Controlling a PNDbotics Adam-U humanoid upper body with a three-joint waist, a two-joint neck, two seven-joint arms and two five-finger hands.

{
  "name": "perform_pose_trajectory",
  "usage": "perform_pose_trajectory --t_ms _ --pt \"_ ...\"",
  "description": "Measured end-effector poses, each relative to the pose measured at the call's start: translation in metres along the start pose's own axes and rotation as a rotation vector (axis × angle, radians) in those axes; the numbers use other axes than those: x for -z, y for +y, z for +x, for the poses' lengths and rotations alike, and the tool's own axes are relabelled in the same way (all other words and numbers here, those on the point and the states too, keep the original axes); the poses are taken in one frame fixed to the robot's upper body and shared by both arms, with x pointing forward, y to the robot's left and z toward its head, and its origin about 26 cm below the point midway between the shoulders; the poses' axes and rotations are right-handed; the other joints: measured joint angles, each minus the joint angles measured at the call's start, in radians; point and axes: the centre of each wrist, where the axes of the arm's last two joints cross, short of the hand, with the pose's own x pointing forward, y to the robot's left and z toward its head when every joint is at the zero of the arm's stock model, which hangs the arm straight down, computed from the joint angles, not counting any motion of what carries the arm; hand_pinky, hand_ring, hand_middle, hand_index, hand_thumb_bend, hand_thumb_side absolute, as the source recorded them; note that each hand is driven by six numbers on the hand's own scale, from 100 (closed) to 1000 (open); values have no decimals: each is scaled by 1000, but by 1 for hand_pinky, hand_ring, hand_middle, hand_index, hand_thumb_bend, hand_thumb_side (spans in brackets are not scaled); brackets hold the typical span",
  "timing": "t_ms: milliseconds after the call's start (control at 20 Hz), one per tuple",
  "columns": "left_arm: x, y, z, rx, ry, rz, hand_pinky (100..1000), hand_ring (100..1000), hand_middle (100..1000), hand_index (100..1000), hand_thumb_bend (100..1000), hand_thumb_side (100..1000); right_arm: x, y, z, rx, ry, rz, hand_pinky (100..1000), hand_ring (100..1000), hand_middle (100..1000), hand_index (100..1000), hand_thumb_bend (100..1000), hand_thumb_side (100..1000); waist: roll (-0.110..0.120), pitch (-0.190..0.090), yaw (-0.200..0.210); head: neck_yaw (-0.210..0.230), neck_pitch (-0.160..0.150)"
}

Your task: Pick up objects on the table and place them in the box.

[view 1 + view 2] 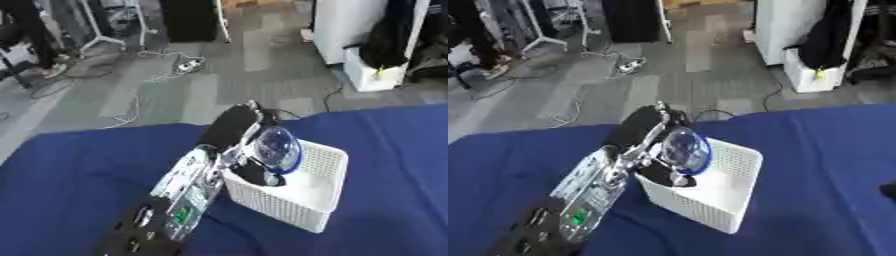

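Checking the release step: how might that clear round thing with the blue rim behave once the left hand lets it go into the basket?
The clear round thing looks domed, so it may roll or rock. It seems thin and light, held by the left hand over the white basket, whose walls should contain it.

no legible text, labels or numbers

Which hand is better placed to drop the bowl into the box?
The left hand. Its fingers already hold the blue-rimmed bowl over the white box on the blue table. Of the right, only a dark tip shows at the right eye view's edge.
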Motion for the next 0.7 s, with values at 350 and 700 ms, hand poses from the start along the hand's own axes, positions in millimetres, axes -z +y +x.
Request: perform_pose_trajectory --t_ms 350,700 --pt "-1 -15 -13 124 21 -247 856 709 745 831 442 421 0 0 0 0 2 3 571 610 589 709 100 821 5 10 -1 3 0" --pt "-1 -16 -15 194 15 -479 1000 891 885 918 456 626 0 0 0 0 1 6 572 610 590 709 100 825 6 10 3 3 1"
